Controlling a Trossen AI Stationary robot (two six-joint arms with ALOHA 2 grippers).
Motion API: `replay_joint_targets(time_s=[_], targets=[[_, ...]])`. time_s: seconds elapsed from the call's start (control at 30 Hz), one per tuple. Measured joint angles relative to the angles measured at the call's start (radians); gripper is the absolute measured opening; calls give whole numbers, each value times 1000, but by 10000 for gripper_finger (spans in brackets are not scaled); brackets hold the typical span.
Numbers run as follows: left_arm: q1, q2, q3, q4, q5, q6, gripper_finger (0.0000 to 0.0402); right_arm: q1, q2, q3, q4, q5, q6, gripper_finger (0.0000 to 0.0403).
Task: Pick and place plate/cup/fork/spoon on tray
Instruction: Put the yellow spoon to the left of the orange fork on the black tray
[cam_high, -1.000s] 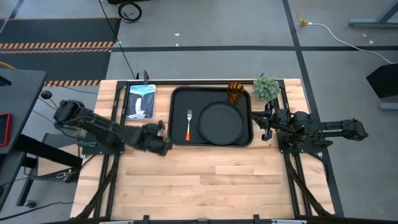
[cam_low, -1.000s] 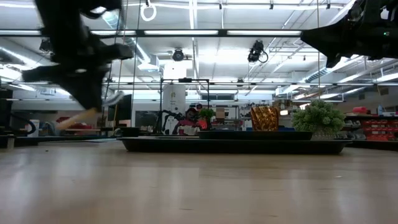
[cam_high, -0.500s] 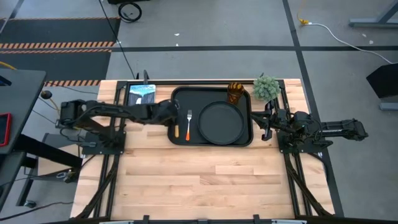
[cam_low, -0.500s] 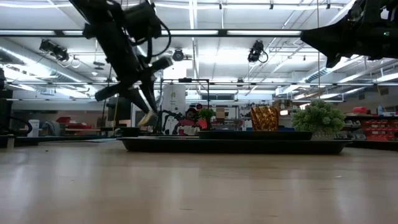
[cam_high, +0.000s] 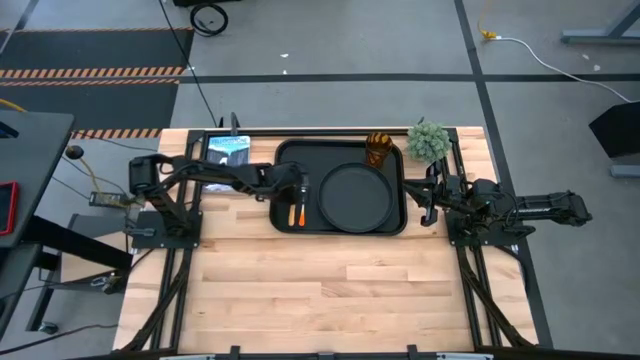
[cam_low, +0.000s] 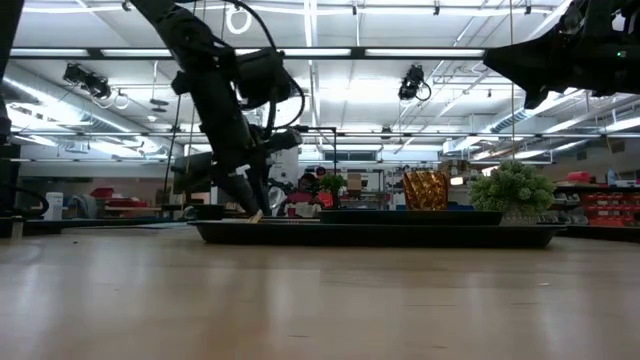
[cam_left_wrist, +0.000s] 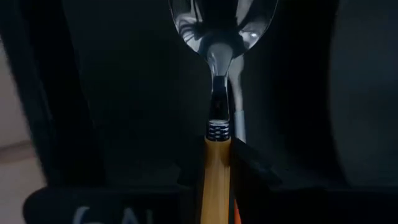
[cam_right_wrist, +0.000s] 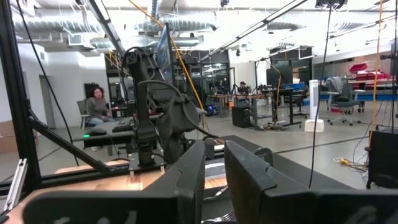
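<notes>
The black tray (cam_high: 284, 155) lies at the table's far middle. On it are the round black plate (cam_high: 355, 197), the amber cup (cam_high: 378, 148) in its far right corner, and the fork (cam_high: 303, 212), mostly hidden under my left gripper. My left gripper (cam_high: 297, 193) is low over the tray's left part, shut on the spoon (cam_left_wrist: 217, 37). The spoon's silver bowl points away from the gripper, right beside the fork (cam_left_wrist: 239, 121). My right gripper (cam_high: 427, 198) waits just right of the tray, nearly shut and empty. My left gripper pinches the spoon's tan handle (cam_left_wrist: 216, 168) between its two fingers, just behind the silver neck. The fingers come from above, slanting down from the table's left. The handle's free end (cam_low: 256, 215) shows below the fingers, just above the tray; whether it touches, I cannot tell.
A small green plant (cam_high: 428, 142) stands off the tray's far right corner, beside the cup. A blue-white picture card (cam_high: 228, 150) lies left of the tray, partly under my left arm. The near half of the wooden table (cam_high: 340, 290) is bare.
My left gripper has carried the spoon from the table left of the tray toward the right, over the tray's left rim, to beside the fork. It has come down close to the tray floor. The spoon has stayed in the shut fingers.
</notes>
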Motion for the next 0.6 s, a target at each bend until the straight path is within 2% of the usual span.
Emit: replay_joint_targets(time_s=[0.2,0.6], targets=[[2,65,85,-123,0,17,68,0,0,0,0,0,0,68],[2,84,86,-167,7,-41,70,0,0,0,0,0,0,68]])
